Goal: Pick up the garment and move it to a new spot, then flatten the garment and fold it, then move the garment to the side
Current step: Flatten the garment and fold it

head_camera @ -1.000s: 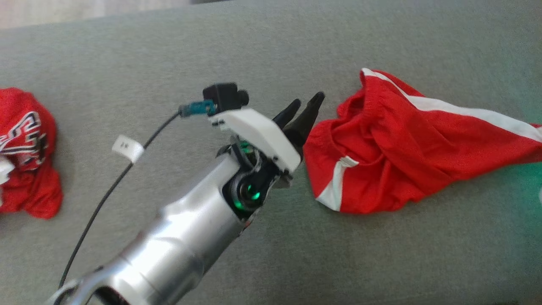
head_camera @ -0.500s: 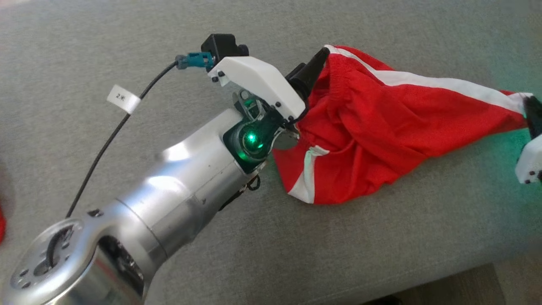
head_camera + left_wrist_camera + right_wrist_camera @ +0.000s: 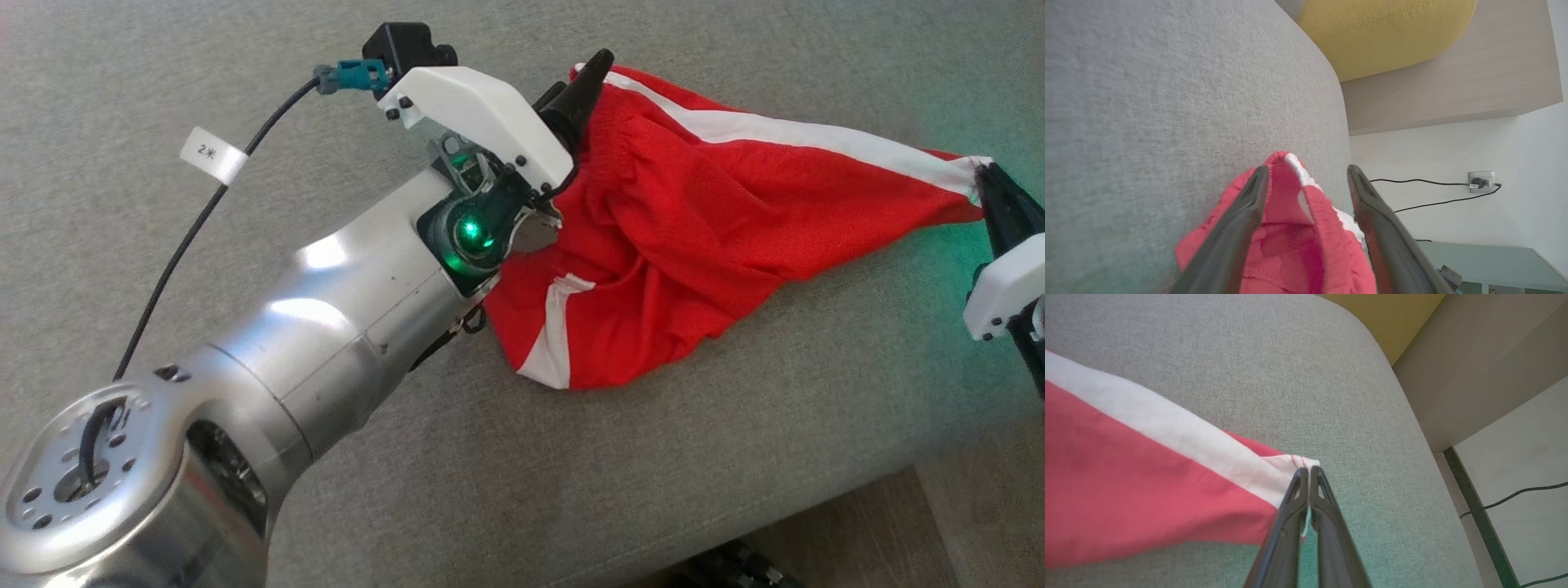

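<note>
Nearest the head camera, the silver left forearm (image 3: 326, 327) ran up and to the right across the frame. A black cable (image 3: 180, 237) with a white label tag (image 3: 211, 153) trailed beside it.

The left gripper (image 3: 581, 73) sat at the garment's elastic waistband corner. In the left wrist view its jaws stood wide apart, unclenched. The gathered waistband edge rose between the two fingers (image 3: 1237, 228). The left-hand finger lay against the red fabric; contact on the other finger could not be judged.

The garment (image 3: 694, 212), red shorts with a white side stripe, lay on the grey upholstered seat (image 3: 653, 457). It was stretched into a long wedge between the two grippers. Its lower part was bunched in folds, with one white-edged hem pointing toward the seat's near edge.

The right gripper (image 3: 988, 175) was at the far right of the head view. It was clenched on the garment's white-striped corner. The right wrist view showed the fingertips pressed together with a sliver of white cloth pinched between them.

A strip of wood-toned floor (image 3: 898, 523) was visible below the seat's near edge.

Farther off, in the left wrist view, a yellow cushion (image 3: 1384, 32) lay past the seat's rounded end. Beyond it was a pale wall with a socket (image 3: 1481, 179) and two plugged-in leads.
</note>
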{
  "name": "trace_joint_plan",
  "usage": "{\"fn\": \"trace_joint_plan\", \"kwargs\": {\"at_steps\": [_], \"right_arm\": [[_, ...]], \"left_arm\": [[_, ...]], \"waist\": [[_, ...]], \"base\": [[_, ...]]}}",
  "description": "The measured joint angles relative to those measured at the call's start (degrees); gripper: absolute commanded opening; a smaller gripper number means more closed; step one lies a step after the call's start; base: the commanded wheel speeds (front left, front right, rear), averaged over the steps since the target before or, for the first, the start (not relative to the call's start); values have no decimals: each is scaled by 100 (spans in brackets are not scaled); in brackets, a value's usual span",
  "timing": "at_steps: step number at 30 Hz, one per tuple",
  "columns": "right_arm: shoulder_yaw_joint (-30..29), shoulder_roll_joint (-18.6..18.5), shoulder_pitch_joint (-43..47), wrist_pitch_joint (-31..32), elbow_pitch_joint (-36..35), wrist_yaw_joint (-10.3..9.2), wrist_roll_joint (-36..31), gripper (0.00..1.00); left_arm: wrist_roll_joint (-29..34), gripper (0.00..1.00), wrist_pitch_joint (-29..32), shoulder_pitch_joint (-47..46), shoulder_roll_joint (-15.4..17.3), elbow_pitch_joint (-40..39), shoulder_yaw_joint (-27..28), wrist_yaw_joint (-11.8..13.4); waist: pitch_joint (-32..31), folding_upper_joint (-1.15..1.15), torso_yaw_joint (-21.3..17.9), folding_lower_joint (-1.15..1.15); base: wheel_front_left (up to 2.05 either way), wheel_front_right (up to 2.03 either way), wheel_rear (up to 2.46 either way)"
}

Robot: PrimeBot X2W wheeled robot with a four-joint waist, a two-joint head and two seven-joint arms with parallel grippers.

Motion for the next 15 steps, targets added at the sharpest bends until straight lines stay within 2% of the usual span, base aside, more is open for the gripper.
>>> {"fn": "trace_joint_plan", "kwargs": {"at_steps": [4, 5, 6, 7, 8, 10, 15], "right_arm": [[22, 37, -13, -31, 7, 0, 0, 0], [34, 46, -21, -44, 11, 0, 0, 0], [44, 58, -38, -51, 24, 0, 0, 0], [56, 69, -62, -65, 41, 0, 0, 0], [68, 78, -82, -67, 54, 0, 0, 0], [101, 100, -116, -83, 77, 0, 0, 0], [165, 191, -187, -246, 133, 0, 11, 0]], "left_arm": [[-25, 100, 14, -44, 1, 67, -40, 0], [-25, 94, 14, -46, 1, 86, -45, 0], [-25, 70, 11, -47, 1, 109, -49, 1], [-25, 52, 8, -47, 1, 131, -56, 1], [-25, 41, 8, -47, 1, 152, -60, 2], [-22, 0, 8, -47, 2, 179, -62, 7], [124, 0, -77, -65, 1, 224, -66, 1]], "waist": [[40, 0, -78, 0], [51, 0, -101, 0], [62, 0, -122, 0], [72, 0, -145, 0], [80, 0, -165, 0], [98, 0, -203, 0], [114, 0, -261, 0]], "base": [[0, 0, 0], [0, 0, 0], [0, 0, 0], [0, 0, 0], [0, 0, 0], [0, 0, 0], [0, 0, 0]]}}
